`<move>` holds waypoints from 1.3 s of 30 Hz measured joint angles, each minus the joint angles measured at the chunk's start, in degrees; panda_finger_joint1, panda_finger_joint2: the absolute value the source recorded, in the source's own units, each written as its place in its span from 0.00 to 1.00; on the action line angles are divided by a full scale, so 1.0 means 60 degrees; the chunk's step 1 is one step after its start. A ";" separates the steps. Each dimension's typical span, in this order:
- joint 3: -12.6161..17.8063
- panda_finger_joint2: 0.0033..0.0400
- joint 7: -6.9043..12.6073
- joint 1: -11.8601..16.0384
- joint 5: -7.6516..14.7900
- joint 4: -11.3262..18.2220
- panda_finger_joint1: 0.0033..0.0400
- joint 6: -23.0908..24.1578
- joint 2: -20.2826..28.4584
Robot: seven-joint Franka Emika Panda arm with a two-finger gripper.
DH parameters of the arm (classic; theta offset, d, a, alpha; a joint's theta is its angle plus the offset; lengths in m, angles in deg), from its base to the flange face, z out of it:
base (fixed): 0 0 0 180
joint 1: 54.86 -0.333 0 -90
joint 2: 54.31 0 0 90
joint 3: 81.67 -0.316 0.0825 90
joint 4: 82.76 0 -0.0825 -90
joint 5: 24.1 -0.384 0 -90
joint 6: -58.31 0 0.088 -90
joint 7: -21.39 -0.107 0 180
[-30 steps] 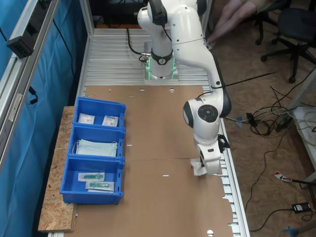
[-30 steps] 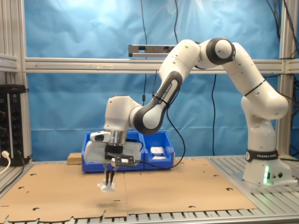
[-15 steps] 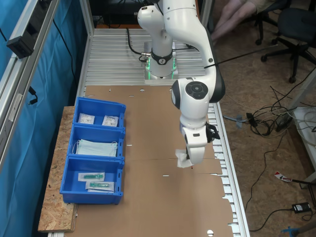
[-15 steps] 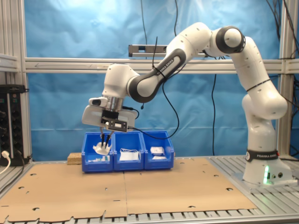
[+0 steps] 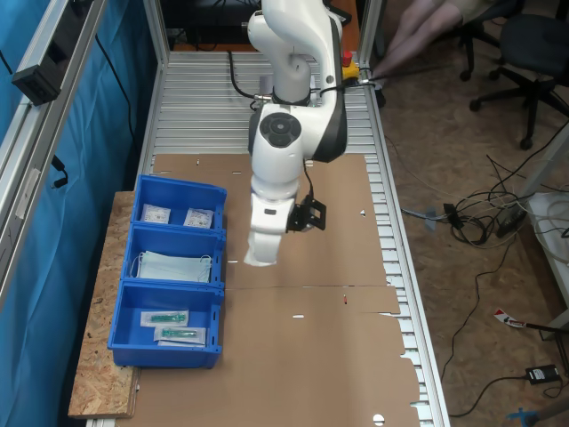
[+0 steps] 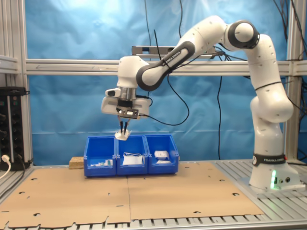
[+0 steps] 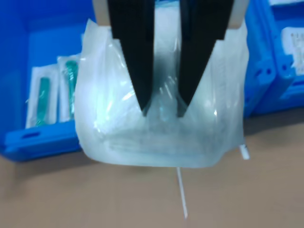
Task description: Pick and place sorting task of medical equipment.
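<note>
A small, flat, translucent white packet (image 7: 161, 142), the medical equipment, hangs pinched between my gripper's (image 7: 161, 111) two black fingers (image 7: 135, 66). In the first exterior view the packet (image 5: 258, 257) peeks out under the white hand, over the brown cardboard just beside the middle compartment of the blue bin row (image 5: 218, 233). In the second exterior view the gripper (image 6: 123, 130) holds the packet (image 6: 122, 136) well above the bin row (image 6: 132, 165). Two similar white packets (image 5: 156, 213) lie in the far compartment.
The middle compartment holds a pale blue face mask (image 5: 173, 265); the near one holds clear packets with teal items (image 5: 165, 317). The bins stand on a chipboard plate (image 5: 98, 374) by a blue curtain. A person's legs (image 5: 418, 31) and an office chair (image 5: 533, 40) are beyond the table.
The arm has carried the packet from low over the cardboard near the table's open edge, up and across toward the blue bins. The gripper has stayed shut on it.
</note>
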 joint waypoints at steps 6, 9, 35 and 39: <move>0.0538 0.00 -0.0001 0.0171 0.0000 0.0990 0.00 -0.0335 0.0958; 0.0747 0.00 -0.0001 0.0203 0.0000 0.1533 0.00 -0.0458 0.1459; 0.2007 0.00 -0.0001 0.0241 0.0000 0.4893 0.00 -0.0404 0.4065; 0.2301 0.00 -0.0001 0.0261 0.0000 0.4951 0.00 -0.0173 0.4061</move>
